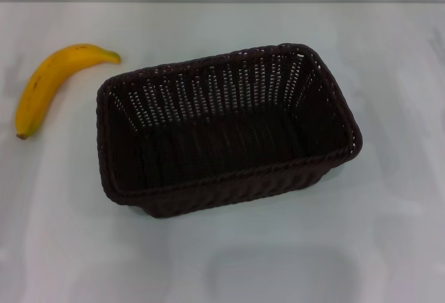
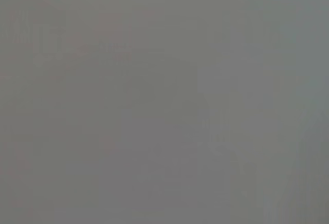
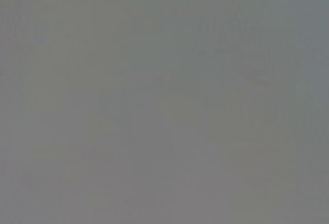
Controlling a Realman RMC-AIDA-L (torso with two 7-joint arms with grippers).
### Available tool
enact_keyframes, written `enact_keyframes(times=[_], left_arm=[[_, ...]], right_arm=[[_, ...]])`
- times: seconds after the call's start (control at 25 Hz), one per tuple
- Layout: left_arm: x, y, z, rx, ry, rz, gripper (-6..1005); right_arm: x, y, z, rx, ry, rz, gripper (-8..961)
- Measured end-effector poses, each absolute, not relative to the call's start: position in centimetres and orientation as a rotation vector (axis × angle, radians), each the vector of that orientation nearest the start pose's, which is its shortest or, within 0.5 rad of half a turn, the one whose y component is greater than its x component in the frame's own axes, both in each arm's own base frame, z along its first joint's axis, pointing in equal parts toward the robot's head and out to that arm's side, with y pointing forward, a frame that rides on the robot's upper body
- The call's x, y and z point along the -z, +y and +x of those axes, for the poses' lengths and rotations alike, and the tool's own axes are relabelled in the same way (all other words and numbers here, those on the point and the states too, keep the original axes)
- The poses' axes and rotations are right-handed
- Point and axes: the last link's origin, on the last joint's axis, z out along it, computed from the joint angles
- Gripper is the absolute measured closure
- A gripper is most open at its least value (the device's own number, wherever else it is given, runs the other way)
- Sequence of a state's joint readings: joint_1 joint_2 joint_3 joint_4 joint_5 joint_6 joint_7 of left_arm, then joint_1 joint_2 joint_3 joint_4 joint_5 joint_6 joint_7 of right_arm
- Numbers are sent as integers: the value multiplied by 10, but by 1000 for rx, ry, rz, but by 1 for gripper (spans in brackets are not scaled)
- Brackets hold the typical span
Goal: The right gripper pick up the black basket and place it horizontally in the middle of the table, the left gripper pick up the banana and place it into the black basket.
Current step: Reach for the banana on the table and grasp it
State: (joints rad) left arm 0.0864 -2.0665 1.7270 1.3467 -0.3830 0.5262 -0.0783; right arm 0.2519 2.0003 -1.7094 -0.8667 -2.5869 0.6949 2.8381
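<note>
While I am watching from the head camera, the black basket [image 1: 229, 130] is sitting upright near the middle of the table [image 1: 389, 233], slightly skewed. To its left the banana [image 1: 52, 84] is lying apart. Neither gripper is showing, so I cannot tell their state.

the black basket [image 1: 229, 133] looks like woven wicker-style strands, dark brown-black with a faint sheen, its sides ribbed and slotted with openwork gaps and its rim braided and bumpy. the banana [image 1: 52, 84] has a smooth, slightly waxy yellow peel with a few small brown specks, a greenish stem tip and a dull dark end. the table [image 1: 389, 247] is a plain, smooth white surface, pale and glossy enough to carry soft blurred reflections.
</note>
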Motion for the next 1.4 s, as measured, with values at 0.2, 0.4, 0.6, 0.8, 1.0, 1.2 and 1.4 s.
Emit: enact_keyframes(times=[0.2,0.4,0.6,0.8,1.0,1.2,1.4], left_arm=[[-102,330,-238,692,-746,-1476,118],[-112,331,-231,471,-899,-1566,119],[-119,329,-233,286,-1036,-1628,119],[-119,327,-240,175,-1054,-1670,119],[-117,324,-258,118,-1066,-1666,119],[-119,326,-281,106,-1079,-1666,119],[-124,328,-297,128,-1050,-1691,119]], right_arm=[[-78,380,289,-523,349,-1403,95],[-78,381,290,-519,351,-1403,95],[-79,382,288,-523,347,-1403,95],[-79,380,289,-524,348,-1402,95],[-80,373,291,-526,351,-1393,95],[-81,369,289,-538,346,-1392,96],[-77,367,282,-554,332,-1411,96]])
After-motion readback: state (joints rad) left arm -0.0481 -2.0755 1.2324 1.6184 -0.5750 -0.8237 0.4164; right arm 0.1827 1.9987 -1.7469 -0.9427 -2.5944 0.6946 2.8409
